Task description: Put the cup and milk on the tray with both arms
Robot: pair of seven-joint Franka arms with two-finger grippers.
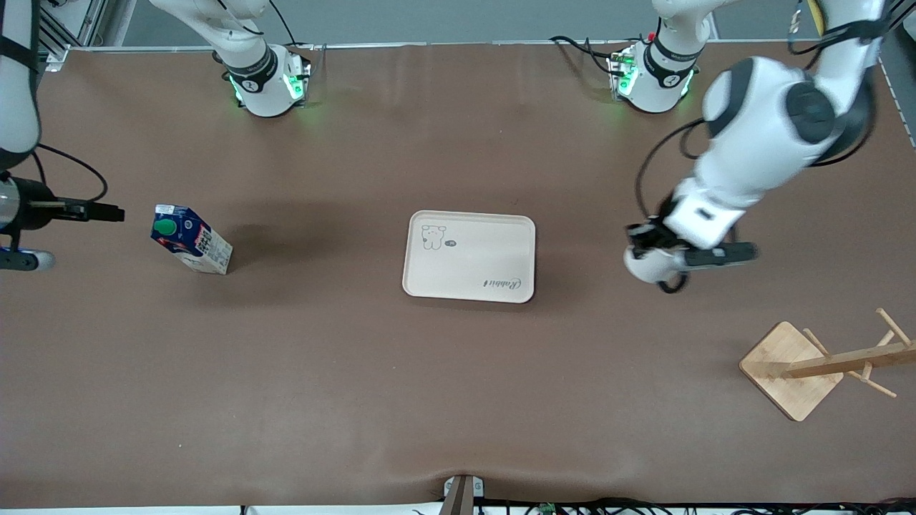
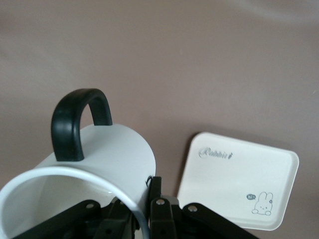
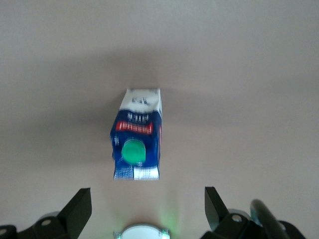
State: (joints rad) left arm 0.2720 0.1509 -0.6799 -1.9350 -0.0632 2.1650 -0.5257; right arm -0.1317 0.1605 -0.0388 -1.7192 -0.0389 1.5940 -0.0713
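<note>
The cream tray point(image 1: 469, 256) lies flat at the table's middle and holds nothing; it also shows in the left wrist view point(image 2: 239, 184). My left gripper point(image 1: 647, 243) is shut on the rim of the white cup point(image 1: 642, 266) and holds it in the air over bare table between the tray and the left arm's end. In the left wrist view the cup point(image 2: 99, 159) shows its black handle point(image 2: 79, 119), with the gripper point(image 2: 144, 199) pinching its wall. The milk point(image 1: 189, 239) stands toward the right arm's end. My right gripper point(image 1: 107, 212) is open beside it, apart from it. In the right wrist view the milk point(image 3: 137, 134) stands ahead of the open gripper point(image 3: 147, 209).
A wooden rack point(image 1: 809, 365) with pegs stands at the left arm's end, nearer the front camera than the cup. Brown table surface surrounds the tray on all sides.
</note>
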